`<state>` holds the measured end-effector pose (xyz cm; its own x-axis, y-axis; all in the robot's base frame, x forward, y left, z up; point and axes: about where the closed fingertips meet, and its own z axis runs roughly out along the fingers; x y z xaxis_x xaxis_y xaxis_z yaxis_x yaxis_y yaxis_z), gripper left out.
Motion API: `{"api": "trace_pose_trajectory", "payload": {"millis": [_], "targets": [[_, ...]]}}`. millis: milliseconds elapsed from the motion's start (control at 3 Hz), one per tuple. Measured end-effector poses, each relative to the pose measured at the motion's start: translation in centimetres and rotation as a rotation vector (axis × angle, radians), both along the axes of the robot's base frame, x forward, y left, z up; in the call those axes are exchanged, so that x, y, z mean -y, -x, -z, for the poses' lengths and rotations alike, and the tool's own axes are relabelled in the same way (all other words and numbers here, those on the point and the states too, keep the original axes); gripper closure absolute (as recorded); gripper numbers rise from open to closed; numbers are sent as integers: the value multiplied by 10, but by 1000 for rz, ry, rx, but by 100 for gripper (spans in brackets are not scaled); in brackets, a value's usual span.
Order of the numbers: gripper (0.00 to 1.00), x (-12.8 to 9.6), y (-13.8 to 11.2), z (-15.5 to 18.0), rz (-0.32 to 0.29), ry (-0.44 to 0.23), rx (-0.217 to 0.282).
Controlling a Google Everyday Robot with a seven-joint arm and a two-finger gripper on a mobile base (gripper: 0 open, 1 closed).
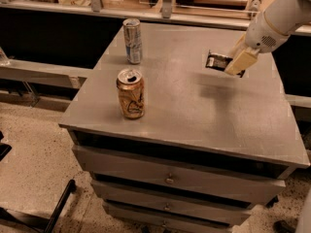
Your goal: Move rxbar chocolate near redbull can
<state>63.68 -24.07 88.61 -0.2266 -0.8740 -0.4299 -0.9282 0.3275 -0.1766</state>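
Your claw (234,62) is at the far right side of the grey worktop (194,125), on the end of the white arm (278,17) that comes in from the top right corner. The claw is closed on one end of the rxbar chocolate (217,60). The small black bar sticks out to the left of the claw. It is up in the air, not touching the worktop, and you can see its dark shadow (218,90) on the grey top just below it.

The redbull can (132,41) stands upright near the far left edge of the worktop, well apart from the bar. A shorter tan-gold can (130,93) stands upright in front of it, closer to the near left edge. Under the worktop there are drawers (167,178).
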Motion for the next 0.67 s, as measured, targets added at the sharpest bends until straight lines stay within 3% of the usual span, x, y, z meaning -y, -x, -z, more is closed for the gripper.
{"api": "trace_pose_trajectory", "payload": {"millis": [333,667], "targets": [[100,-67,-35,-4,-78,-97,0],[100,-115,-53,-3,-139,-146,-5]]}}
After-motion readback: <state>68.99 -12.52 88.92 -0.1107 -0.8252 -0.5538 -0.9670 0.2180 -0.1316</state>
